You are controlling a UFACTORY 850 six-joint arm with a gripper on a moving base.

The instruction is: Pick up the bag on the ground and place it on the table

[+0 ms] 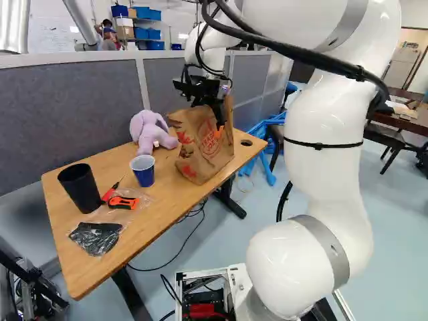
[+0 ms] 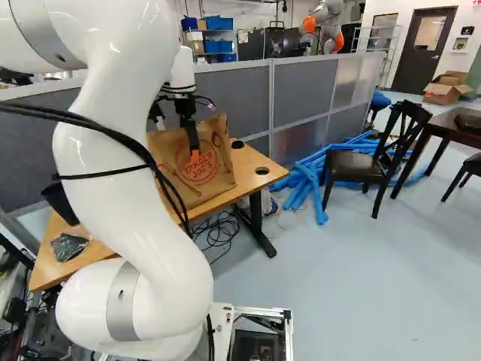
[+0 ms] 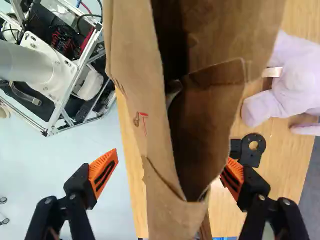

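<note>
Brown paper, the bag [image 1: 200,157] stands open-mouthed near the far right corner of the tabletop [image 1: 164,207], apparently self-supporting. Fingers spread astride its rim, one well clear, the gripper [image 3: 171,156] pinches nothing, perhaps to withdraw without tipping it.

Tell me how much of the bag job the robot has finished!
Nearly all, it seems: the paper bag looks set on the table. Nothing is gripped: the claw stands open around the bag. What's left is probably just moving the claw clear.
</note>
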